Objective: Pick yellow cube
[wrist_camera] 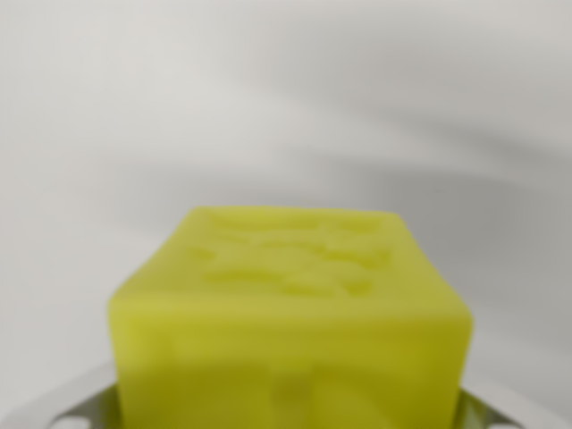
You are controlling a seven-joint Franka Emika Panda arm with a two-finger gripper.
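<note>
Yellow cube (pixel 290 322) sits between the claw (pixel 286 416) fingers, close up.

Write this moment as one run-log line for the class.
phase: cube in close view | object: yellow cube, blurred, fills lower frame | gripper: pale parts at bottom corners, state unclear | background: plain grey-white surface
</note>
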